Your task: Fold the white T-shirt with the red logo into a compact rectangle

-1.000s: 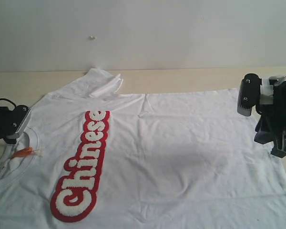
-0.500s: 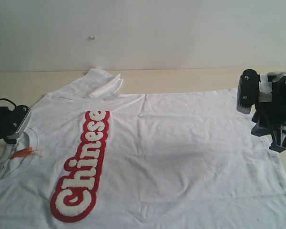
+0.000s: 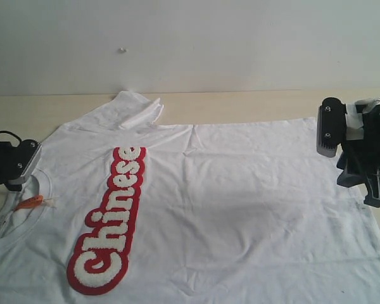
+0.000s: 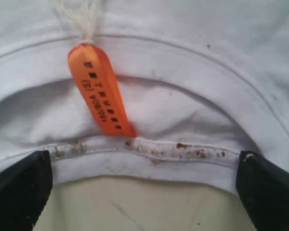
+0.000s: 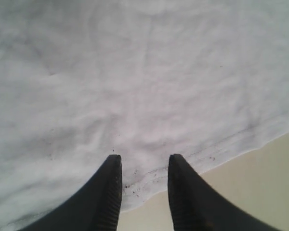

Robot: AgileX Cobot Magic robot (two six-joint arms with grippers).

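Lying flat, the white T-shirt [image 3: 240, 190], collar [image 4: 149, 161] between spread left fingers [image 4: 19, 192], hem [image 5: 221, 147] beneath narrowly parted right fingers [image 5: 106, 197].

Pale wood tabletop [image 3: 240, 101]; plain off-white wall [image 3: 240, 44] behind (small speck [image 3: 121, 49], perhaps screw); even light.

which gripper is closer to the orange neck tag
Left. The left gripper sits open at the collar, right by the orange tag; the right gripper is over the hem at the opposite end of the shirt.
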